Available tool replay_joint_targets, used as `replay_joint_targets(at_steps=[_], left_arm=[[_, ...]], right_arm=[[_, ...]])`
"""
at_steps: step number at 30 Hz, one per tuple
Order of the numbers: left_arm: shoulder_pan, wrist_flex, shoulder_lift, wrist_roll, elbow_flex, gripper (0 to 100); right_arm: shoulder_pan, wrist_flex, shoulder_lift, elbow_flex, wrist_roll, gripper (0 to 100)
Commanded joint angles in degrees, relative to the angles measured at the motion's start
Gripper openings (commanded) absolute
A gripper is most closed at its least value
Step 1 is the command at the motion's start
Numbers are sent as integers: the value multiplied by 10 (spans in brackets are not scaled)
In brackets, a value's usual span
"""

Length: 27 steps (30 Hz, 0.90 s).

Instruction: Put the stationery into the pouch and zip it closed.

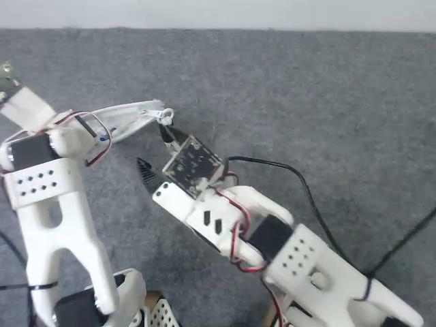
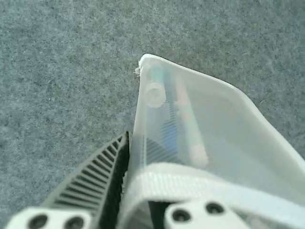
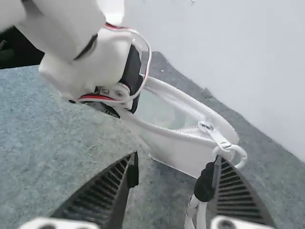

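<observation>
Right now the left gripper (image 2: 138, 162) is clamped narrow on one end of the pouch (image 2: 205, 129) and holds it up off the grey tabletop (image 1: 306, 102). From where the gripper grips it, the see-through pouch sticks straight out ahead, beyond the fingertips. Through its wall I can make out pens (image 2: 183, 114) lying lengthwise inside, with a white capped end toward the far corner.

The right gripper (image 3: 174, 160) faces the pouch's other end with its jaws spread wide and the zip pull's white cord with its black toggle between them. The pouch (image 3: 176, 148) hangs just ahead of it, across the gap between the two black fingers (image 3: 112, 191). The zip pull (image 3: 229, 153), a small white ring on a tab, dangles at the pouch's free end, just beside the tip of one of this gripper's fingers. I cannot tell whether they touch. The slider sits close to that same end, and between it and the left gripper the two white zip edges run apart from each other.

From above, the pouch (image 1: 133, 117) reaches out from the left arm toward the right gripper (image 1: 153, 146), and the zip pull (image 1: 163, 113) lies just past that gripper's farther fingertip. A white wall (image 3: 214, 47) stands behind the tabletop.
</observation>
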<state>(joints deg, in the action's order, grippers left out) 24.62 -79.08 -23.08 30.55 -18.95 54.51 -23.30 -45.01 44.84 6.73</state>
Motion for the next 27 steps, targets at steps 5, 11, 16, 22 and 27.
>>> replay_joint_targets(at_steps=[5, 11, 16, 22, 27], left_arm=[[1, 11, 10, 6, -7, 12], [1, 11, 10, 6, -7, 12], [3, 11, 10, 6, -7, 12], [46, 11, 5, 6, -6, 12], [64, 11, 5, 7, -1, 12]], right_arm=[[3, -109, -114, -35, -8, 227], [2, -209, -131, -35, -88, 227], [1, -245, -103, -35, -118, 227], [0, -246, 6, -36, -149, 228], [-26, -206, 99, -37, -149, 228]])
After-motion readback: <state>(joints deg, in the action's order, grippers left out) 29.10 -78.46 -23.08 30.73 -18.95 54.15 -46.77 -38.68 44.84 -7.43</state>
